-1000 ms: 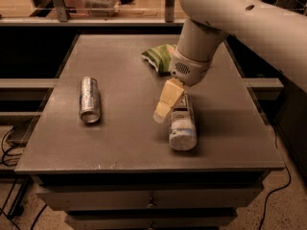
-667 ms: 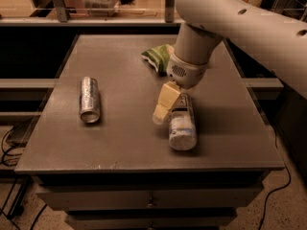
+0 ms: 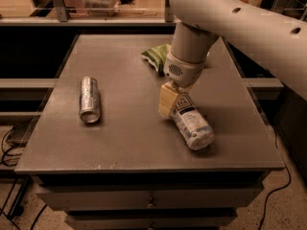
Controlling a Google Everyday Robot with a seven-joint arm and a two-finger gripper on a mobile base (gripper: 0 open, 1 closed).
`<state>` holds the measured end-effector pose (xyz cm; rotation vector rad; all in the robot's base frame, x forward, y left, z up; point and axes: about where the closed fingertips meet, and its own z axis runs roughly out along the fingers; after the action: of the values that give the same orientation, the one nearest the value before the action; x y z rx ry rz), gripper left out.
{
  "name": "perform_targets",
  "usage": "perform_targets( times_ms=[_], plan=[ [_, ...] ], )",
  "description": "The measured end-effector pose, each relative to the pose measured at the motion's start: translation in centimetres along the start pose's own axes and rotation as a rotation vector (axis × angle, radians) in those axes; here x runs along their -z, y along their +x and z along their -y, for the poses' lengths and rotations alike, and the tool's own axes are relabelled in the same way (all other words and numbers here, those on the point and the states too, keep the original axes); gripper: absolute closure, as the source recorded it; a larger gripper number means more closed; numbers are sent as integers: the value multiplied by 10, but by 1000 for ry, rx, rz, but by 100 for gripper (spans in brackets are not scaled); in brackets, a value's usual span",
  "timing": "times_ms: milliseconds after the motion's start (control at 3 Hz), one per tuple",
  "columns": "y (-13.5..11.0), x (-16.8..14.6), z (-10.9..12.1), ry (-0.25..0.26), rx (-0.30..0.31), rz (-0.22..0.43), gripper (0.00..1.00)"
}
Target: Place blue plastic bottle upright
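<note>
Little is done yet: the blue plastic bottle lies on its side right of centre on the table, the gripper at its upper end, whether clamped I cannot tell, uprighting all remaining.

This looks like a robotics lab or test room, though the dim background leaves that unsure. A grey table with drawers stands on a speckled floor with loose cables. A white robot arm holds its gripper low over the tabletop, at the blue plastic bottle.
</note>
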<state>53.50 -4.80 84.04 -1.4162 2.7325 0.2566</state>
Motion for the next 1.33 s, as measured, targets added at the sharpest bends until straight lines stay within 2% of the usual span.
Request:
perform_targets(
  times_ms=[333, 667, 1333],
  plan=[
    [-7, 24, -5, 44, 58, 60, 84],
    [-17, 59, -18, 56, 166, 223, 100],
    [-30, 121, -38, 53, 361, 661, 100]
  ],
)
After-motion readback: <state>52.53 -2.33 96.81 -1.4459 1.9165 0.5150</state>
